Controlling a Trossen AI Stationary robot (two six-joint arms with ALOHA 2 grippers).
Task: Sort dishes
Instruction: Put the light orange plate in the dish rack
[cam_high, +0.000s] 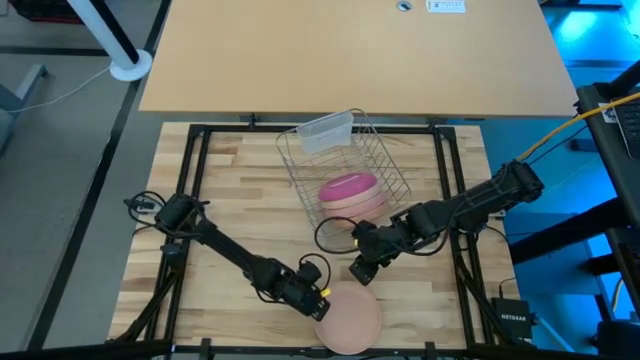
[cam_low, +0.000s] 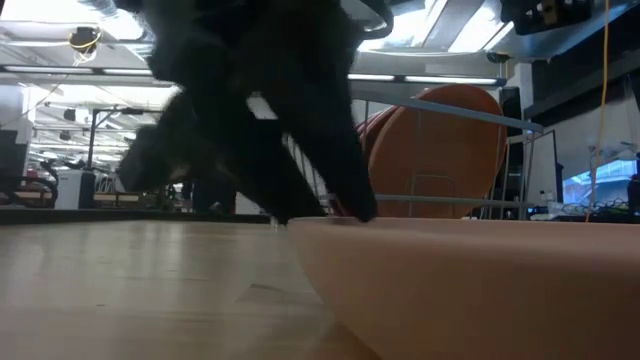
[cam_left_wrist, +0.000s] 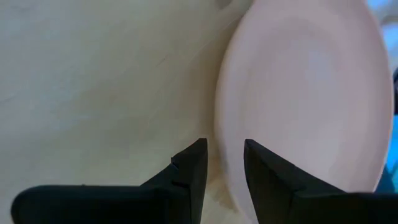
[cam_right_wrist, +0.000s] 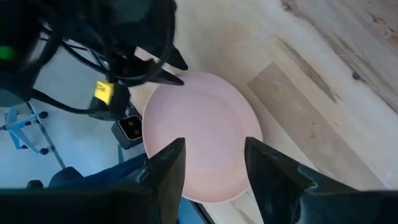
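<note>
- Peach plate (cam_high: 348, 318): flat on the table's near edge, centre.
- Left gripper (cam_left_wrist: 221, 165): part-open, straddling the plate's left rim; nearer arm.
- Right gripper (cam_right_wrist: 211, 162): part-open, empty, hovering just beyond the plate's far side.

"NETGEAR" — white letters on a small black box (cam_high: 512, 321).

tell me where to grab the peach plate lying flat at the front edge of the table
Pinch the peach plate by its raised rim, coming from the left, where the left gripper already straddles the edge. It lies flat, so only the thin upturned lip gives the jaws something to close on.
</note>
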